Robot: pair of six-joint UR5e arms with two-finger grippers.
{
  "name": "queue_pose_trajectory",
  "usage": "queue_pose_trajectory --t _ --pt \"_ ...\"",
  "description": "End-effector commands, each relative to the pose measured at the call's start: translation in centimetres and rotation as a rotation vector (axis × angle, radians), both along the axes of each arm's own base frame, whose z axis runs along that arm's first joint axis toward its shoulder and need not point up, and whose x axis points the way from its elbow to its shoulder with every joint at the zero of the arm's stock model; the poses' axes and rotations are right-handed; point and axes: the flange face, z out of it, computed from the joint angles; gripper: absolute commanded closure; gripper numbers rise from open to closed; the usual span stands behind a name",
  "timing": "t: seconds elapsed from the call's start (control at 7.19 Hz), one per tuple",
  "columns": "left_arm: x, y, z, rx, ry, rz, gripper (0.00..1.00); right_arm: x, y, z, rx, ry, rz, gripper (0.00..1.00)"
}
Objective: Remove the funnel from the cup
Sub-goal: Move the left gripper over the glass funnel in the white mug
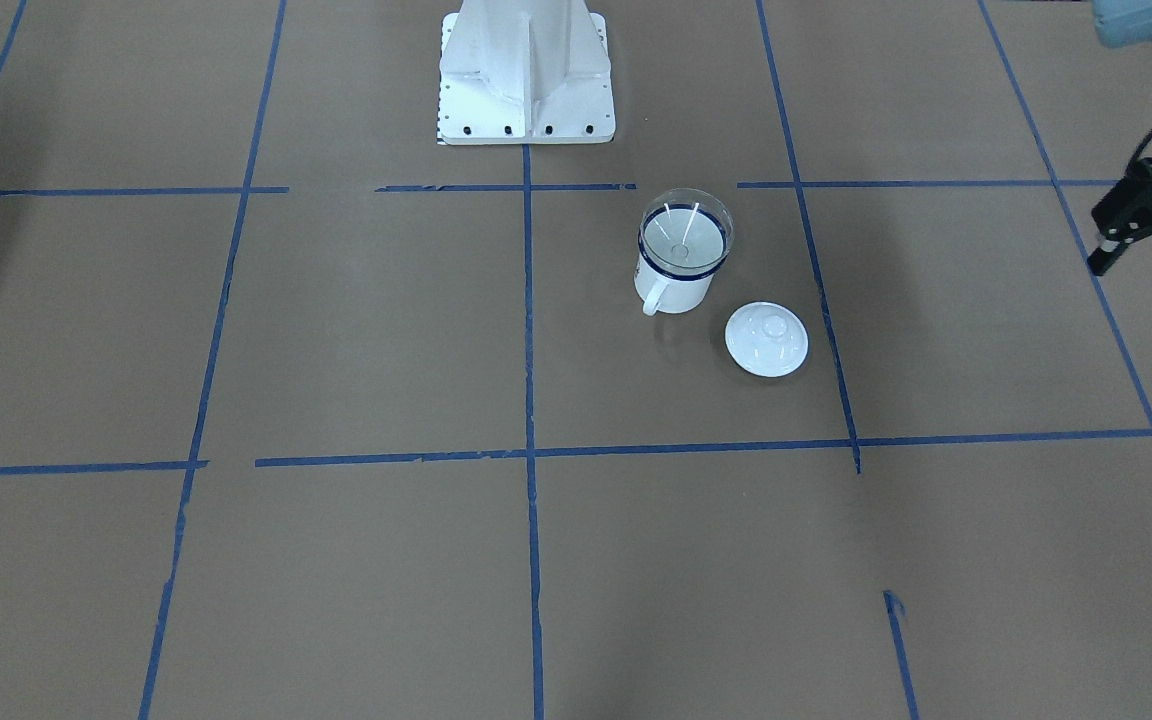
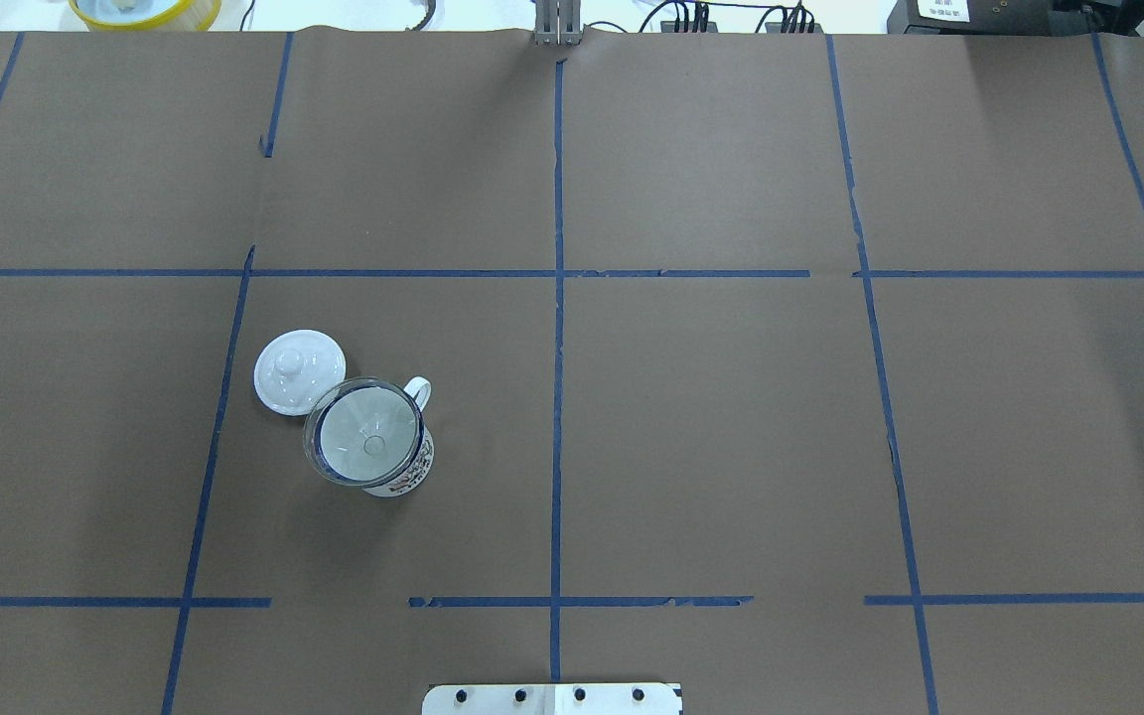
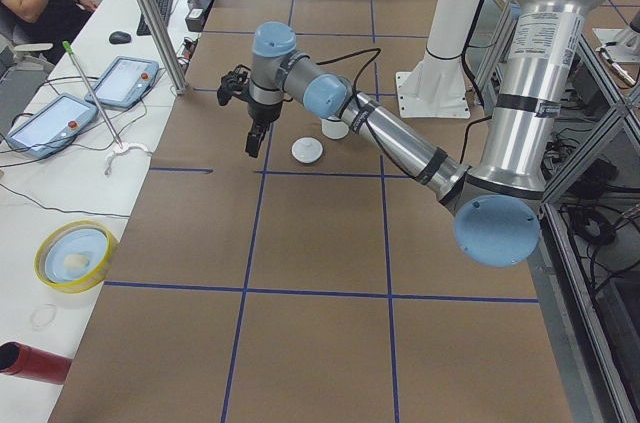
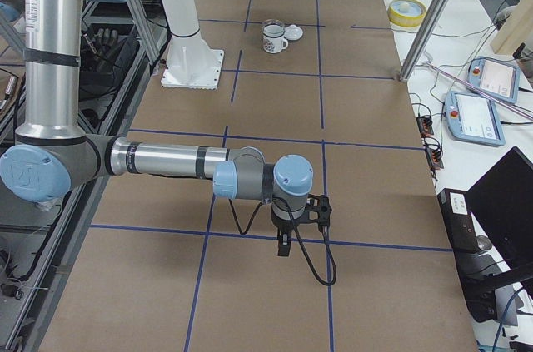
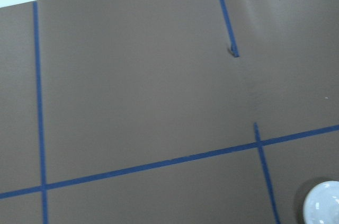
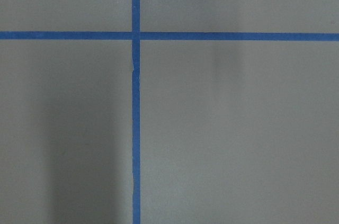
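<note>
The clear funnel (image 1: 685, 238) sits upright in the white cup (image 1: 673, 287) with the dark blue rim, its wide rim standing above the cup's top. In the overhead view the funnel (image 2: 365, 444) covers the cup's (image 2: 411, 475) mouth, and the loop handle points away from the robot. My left gripper (image 1: 1151, 265) hangs above the table far out on the robot's left, well apart from the cup, fingers spread and empty. My right gripper (image 4: 286, 240) shows only in the exterior right view, far from the cup; I cannot tell whether it is open or shut.
A flat white lid (image 1: 766, 340) with a knob lies on the table beside the cup, on the side towards my left gripper. The robot's white base (image 1: 526, 75) stands behind the cup. A yellow-rimmed dish (image 3: 73, 255) and two tablets lie beyond the table's left end.
</note>
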Motion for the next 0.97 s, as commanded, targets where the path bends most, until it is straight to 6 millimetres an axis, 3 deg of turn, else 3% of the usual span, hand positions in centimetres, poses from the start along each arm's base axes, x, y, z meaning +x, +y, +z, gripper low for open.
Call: queue_pose_trajectory --t 0.0,0.14,0.28,0.56,0.7,0.83 --pt "12.7 3.4 -5.6 -0.116 0.040 -0.041 0.00 0.0 0.0 0.0 0.000 0.000 0.000 0.00" --pt "15.0 3.7 -7.0 -0.123 0.051 -0.017 0.00 0.0 0.0 0.0 0.000 0.000 0.000 0.00" --pt "18.2 6.1 -8.9 -0.184 0.091 -0.016 0.00 0.0 0.0 0.0 0.000 0.000 0.000 0.00" --pt "27.3 9.5 -14.2 -0.325 0.053 -0.025 0.00 0.0 0.0 0.0 0.000 0.000 0.000 0.00" --pt "29.1 9.4 -15.4 -0.351 0.050 -0.034 0.00 0.0 0.0 0.0 0.000 0.000 0.000 0.00" --pt "31.0 10.4 -15.0 -0.380 0.039 -0.026 0.03 0.0 0.0 0.0 0.000 0.000 0.000 0.00"
